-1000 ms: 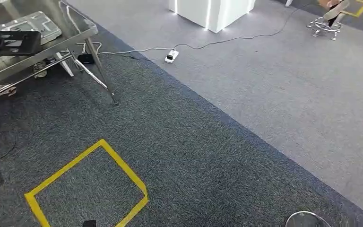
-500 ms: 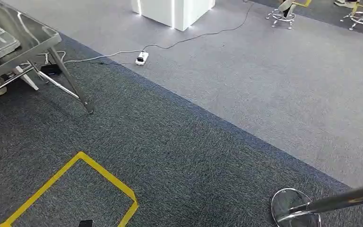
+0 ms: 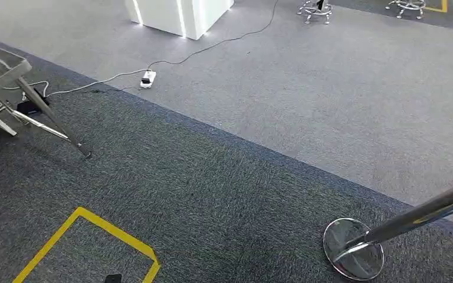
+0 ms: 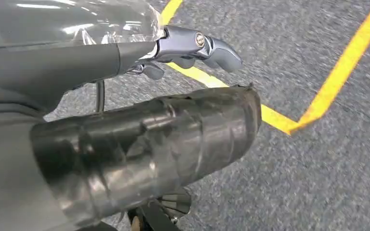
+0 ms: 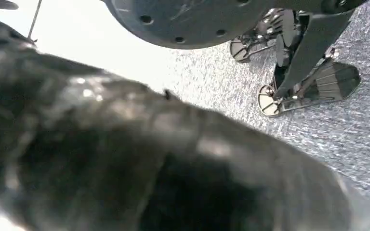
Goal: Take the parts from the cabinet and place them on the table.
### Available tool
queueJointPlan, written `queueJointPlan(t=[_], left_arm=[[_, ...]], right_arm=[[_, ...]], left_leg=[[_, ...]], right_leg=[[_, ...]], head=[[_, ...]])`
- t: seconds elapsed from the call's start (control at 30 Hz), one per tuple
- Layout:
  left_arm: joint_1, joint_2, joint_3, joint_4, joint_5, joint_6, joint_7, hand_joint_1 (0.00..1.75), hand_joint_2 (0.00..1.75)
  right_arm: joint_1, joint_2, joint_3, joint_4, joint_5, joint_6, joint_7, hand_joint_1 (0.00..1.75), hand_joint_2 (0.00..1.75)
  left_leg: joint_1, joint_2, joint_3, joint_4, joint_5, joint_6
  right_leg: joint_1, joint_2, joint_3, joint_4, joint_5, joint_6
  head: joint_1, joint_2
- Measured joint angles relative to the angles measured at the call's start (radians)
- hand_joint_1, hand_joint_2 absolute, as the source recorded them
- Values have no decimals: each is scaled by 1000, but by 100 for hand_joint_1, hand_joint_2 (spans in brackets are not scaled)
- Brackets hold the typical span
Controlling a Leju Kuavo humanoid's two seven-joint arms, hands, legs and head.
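Dark carpet [image 3: 212, 194] meets grey carpet [image 3: 342, 106] — yellow tape [image 3: 88, 219]; both hands' grip unclear.

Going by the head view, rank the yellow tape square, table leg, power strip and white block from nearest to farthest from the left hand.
1. Yellow tape square: on the floor by the left hand.
2. Table leg: ahead, on the left.
3. Power strip: beyond it, at the carpet edge.
4. White block: farthest, at the top.
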Motion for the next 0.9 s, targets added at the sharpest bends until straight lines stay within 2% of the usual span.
queueJointPlan(t=[0.1, 0.13, 0.17, 0.2, 0.23, 0.27, 0.3, 0.33, 0.37, 0.4, 0.43, 0.47, 0.5, 0.53, 0.57, 0.6, 0.63, 0.67, 0.7, 0.77, 0.8, 0.83, 0.87, 0.9], left_arm=[[0, 0, 0, 0, 0, 0, 0, 0, 0], [0, 0, 0, 0, 0, 0, 0, 0, 0], [-1, 0, 0, 0, 0, 0, 0, 0, 0], [-1, 0, 0, 0, 0, 0, 0, 0, 0], [-5, 3, 0, 0, 0, -2, -3, 0, 0], [-6, 3, 0, 0, 0, -2, -3, 0, 0], [-5, 1, 0, 0, 0, -3, -3, 0, 0], [-5, 1, 1, 0, -1, -3, -3, 0, 0], [-4, 1, 1, 0, -3, -3, -3, 0, 0], [-3, 1, 1, 0, -3, -4, -3, 0, 0], [0, 1, 1, 0, -3, -4, -3, 0, 0], [1, 1, 1, 0, -2, -4, -3, 0, 0], [0, 1, 1, 0, -3, -4, -3, 0, 0], [-1, 1, 1, 0, -3, -4, -3, 0, 0], [-2, 1, 1, 0, -3, -4, -3, 0, 0], [-2, 1, 1, 0, -3, -5, -3, 0, 0], [-2, 1, 1, 0, -3, -5, -3, 0, 0], [-2, 2, 1, 0, -3, -5, -3, 0, 0], [-3, 2, 1, 0, -3, -5, -3, 0, 0], [-6, 1, 1, 0, -4, -5, -3, 0, 0], [-7, 0, 1, 0, -4, -5, -3, 0, 0], [-8, 0, 1, 0, -4, -5, -3, 0, 0], [-7, 0, 1, 0, -4, -5, -3, 0, 0], [-5, 0, 1, 0, -4, -5, -3, 0, 0]], right_arm=[[0, 0, 0, 0, 0, 0, 0, 0, 0], [0, 0, 0, 0, 0, 0, 0, 0, 0], [0, 0, 0, 0, 0, 1, 0, 0, 0], [-1, 1, 0, 0, 0, 2, 0, 0, 0], [0, 3, 0, 2, 0, 2, 0, 0, 0], [4, 3, 0, 2, 0, 3, 2, 0, 0], [4, 3, 0, 2, 1, 3, 2, 0, 0], [3, 3, 0, 2, 2, 3, 2, 0, 0], [2, 3, 0, 2, 2, 4, 3, 0, 0], [0, 3, 0, 2, 3, 4, 3, 0, 0], [-1, 3, 0, 2, 3, 4, 3, 0, 0], [-1, 3, 0, 2, 3, 4, 3, 0, 0], [0, 3, 0, 2, 4, 4, 4, 0, 0], [1, 2, 0, 2, 5, 4, 5, 0, 0], [2, 1, 0, 2, 7, 4, 6, 0, 0], [2, 0, 0, 2, 8, 4, 6, 0, 0], [0, 1, 0, 2, 10, 5, 6, 0, 0], [-4, 1, 0, 2, 12, 5, 7, 0, 0], [-4, 1, 0, 2, 12, 5, 7, 0, 0], [-2, 0, 0, 2, 13, 5, 8, 0, 0], [-3, 0, 0, 2, 13, 5, 8, 0, 0], [-3, 0, 0, 2, 13, 5, 8, 0, 0], [-4, 0, 0, 2, 13, 5, 9, 0, 0], [-5, 0, 0, 2, 13, 5, 9, 0, 0]], left_leg=[[0, 0, 2, -4, 3, 0], [-1, -1, 8, -21, 15, 3], [-8, -19, 63, -144, 86, 15], [-12, -45, 97, -220, 120, 23], [-20, -67, 114, -278, 126, 29], [-21, -56, 123, -287, 131, 34], [-2, -40, 130, -314, 148, 41], [-7, -28, 134, -324, 153, 45], [-9, -15, 134, -327, 157, 51], [-11, -1, 132, -327, 157, 51], [-13, 14, 132, -327, 156, 51], [-13, 30, 132, -326, 154, 50], [-12, 43, 133, -326, 153, 49], [-10, 55, 134, -324, 150, 46], [-9, 65, 136, -321, 145, 41], [-7, 73, 138, -315, 139, 35], [-10, 81, 139, -307, 131, 24], [-17, 91, 135, -297, 119, 15], [-17, 97, 138, -299, 117, 10], [-14, 117, 153, -303, 115, 1], [-10, 122, 154, -300, 110, -6], [-5, 73, 147, -276, 87, -12], [-3, 34, 123, -222, 47, -13], [-3, 13, 85, -137, 0, -13]], right_leg=[[0, 1, 0, 0, 0, 0], [0, 5, 1, 0, 0, 0], [0, 23, 4, 0, 0, 0], [-1, 33, 5, 0, 0, 1], [-8, 66, -5, 0, 7, 21], [-8, 76, -7, -7, 12, 29], [-3, 73, -5, -1, 11, 32], [2, 22, -17, 20, -10, 33], [2, -16, -46, 77, -52, 36], [-1, -32, -81, 151, -91, 41], [-5, -40, -117, 227, -122, 46], [-9, -44, -143, 279, -133, 51], [-15, -47, -145, 282, -121, 55], [-21, -52, -121, 237, -87, 61], [-25, -62, -80, 159, -45, 65], [-29, -86, -34, 74, -8, 70], [-29, -149, 3, -3, 1, 71], [-23, -147, 2, -2, 1, 56], [-19, -132, -1, 3, -4, 46], [-13, -112, -5, 3, -5, 35], [-19, -98, -1, -3, 0, 25], [-20, -86, -1, -5, 4, 18], [-19, -78, -3, -4, 4, 11], [-16, -66, -4, -4, 5, 6]], head=[[0, 0], [0, 0], [0, 0], [0, 0], [0, 0], [0, 0], [0, 0], [1, 0], [4, 0], [4, 0], [4, 0], [4, 0], [4, 0], [5, 0], [4, 0], [5, 0], [5, 0], [3, 0], [1, 0], [1, 0], [0, 0], [0, 0], [0, 0], [0, 0]])
